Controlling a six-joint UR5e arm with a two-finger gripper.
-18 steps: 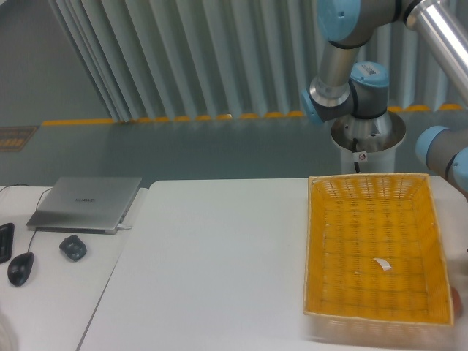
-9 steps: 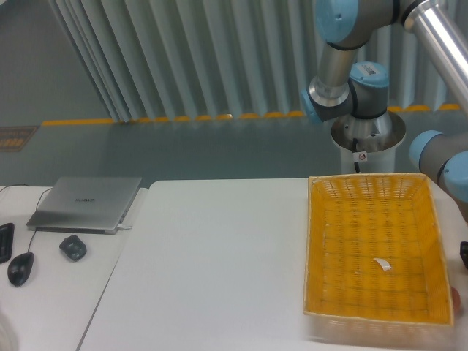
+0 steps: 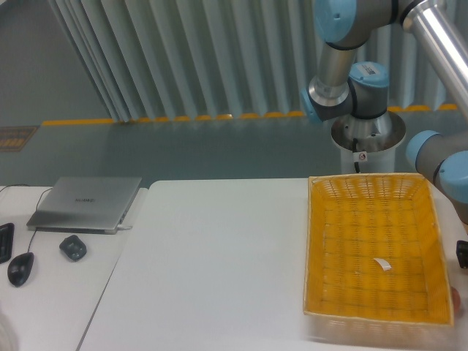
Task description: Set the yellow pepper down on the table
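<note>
No yellow pepper visible on the table [image 3: 219, 256]. My gripper [image 3: 462, 254] is cut off at the right edge beside the basket [image 3: 373, 248]; open or closed, I cannot tell.

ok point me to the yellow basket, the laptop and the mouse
yellow basket [image 3: 316, 241], fixed camera view, on its left woven wall
laptop [image 3: 88, 199], fixed camera view, middle of the closed grey lid
mouse [image 3: 20, 268], fixed camera view, centre of its black back
</note>
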